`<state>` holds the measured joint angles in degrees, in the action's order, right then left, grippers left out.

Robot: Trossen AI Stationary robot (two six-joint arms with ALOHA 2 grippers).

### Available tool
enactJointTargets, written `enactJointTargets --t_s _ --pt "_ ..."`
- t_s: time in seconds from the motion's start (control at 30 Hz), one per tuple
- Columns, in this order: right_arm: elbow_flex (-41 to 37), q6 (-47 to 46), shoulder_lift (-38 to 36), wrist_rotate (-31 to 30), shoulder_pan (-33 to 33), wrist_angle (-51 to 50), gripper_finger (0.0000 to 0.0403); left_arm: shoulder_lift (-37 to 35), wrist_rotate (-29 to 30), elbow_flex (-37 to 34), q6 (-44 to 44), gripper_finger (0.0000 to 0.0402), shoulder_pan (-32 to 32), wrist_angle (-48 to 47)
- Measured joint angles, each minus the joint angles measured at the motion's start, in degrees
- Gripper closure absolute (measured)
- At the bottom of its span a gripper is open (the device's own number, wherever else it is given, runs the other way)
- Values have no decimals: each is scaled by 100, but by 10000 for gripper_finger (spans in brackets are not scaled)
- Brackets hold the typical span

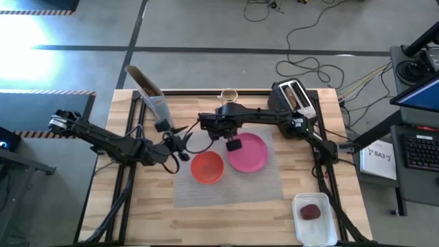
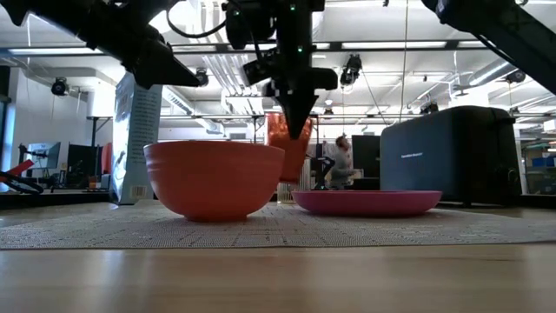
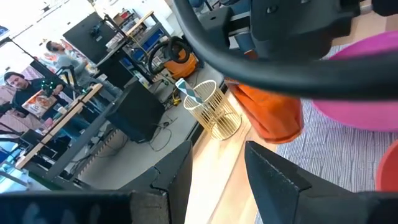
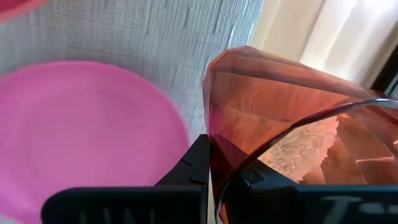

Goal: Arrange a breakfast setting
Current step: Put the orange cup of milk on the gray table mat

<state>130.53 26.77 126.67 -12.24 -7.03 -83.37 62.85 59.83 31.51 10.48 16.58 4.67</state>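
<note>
The grey woven placemat (image 1: 226, 182) lies mid-table with the red-orange bowl (image 1: 207, 167) and the pink plate (image 1: 248, 154) resting on it. My right gripper (image 1: 233, 145) hangs over the plate's far-left side, shut on the orange cup (image 2: 291, 148). The cup also shows in the left wrist view (image 3: 268, 115). My left gripper (image 1: 183, 147) is open and empty, just left of the bowl and above the table. The small dark-red item (image 1: 311, 212) lies in a white container. The spoon and the toast are partly visible. My right gripper pinches the cup's rim (image 4: 214, 134), one finger inside the cup and one outside. The fingers come from above, pointing down (image 2: 295, 122). The cup hangs tilted below them, behind the bowl and plate. Whether its base touches the placemat I cannot tell.
A black toaster (image 1: 293, 98) stands at the far right, and a wire basket (image 1: 228, 94) at the far edge. A tall box (image 1: 147, 88) stands at the far left. The white container (image 1: 314, 218) sits at the near right corner. People show in the room behind.
</note>
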Motion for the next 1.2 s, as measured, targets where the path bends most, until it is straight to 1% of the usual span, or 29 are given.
enactJointTargets --t_s 0.13,0.3,0.47,0.57,0.73,1.0,1.2 --pt "-9 542 -5 103 0 115 394 0 9 -1 -118 270 0 -180" --pt "-9 1449 -33 545 31 142 394 -2 9 -2 -160 270 0 -232" --pt "-10 2378 115 559 150 176 394 -2 9 -4 -180 270 0 -273" --pt "-20 2697 243 395 203 186 394 -2 7 -4 -184 270 9 -280" --pt "-20 2733 343 195 219 289 394 -2 7 -4 -202 270 13 -317" --pt "-22 2713 407 173 245 476 393 -2 4 -4 -204 270 15 -325" --pt "-16 2022 407 152 238 491 364 0 4 -4 -204 270 15 -326"
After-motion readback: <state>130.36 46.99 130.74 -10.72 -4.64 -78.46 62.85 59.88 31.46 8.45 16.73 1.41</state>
